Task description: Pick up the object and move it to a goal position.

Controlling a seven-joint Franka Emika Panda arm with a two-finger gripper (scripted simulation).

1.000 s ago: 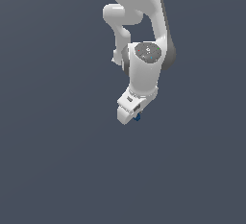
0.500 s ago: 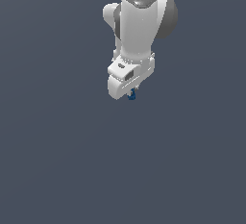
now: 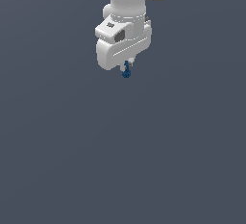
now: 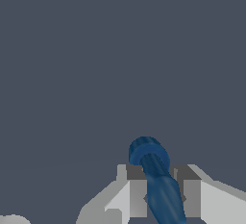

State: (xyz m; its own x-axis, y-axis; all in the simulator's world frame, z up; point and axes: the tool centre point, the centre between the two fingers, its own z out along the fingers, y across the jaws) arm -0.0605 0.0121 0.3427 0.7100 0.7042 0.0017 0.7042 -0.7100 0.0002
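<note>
Plain dark grey fills everything behind the robot, and no surface edge shows. The white pincer (image 3: pixel 127 67) is closed tight on the little blue object (image 3: pixel 126 72), which pokes out from between its fingers (image 4: pixel 137 189). The picking up looks done, so this seems to be the carrying step. No goal spot shows. Next, the arm needs to bring the object there without letting it slip.

The hand (image 4: pixel 160 196) gripped the blue object (image 4: pixel 156 180) between its fingers (image 4: pixel 137 196), its round end sticking out beyond them.
</note>
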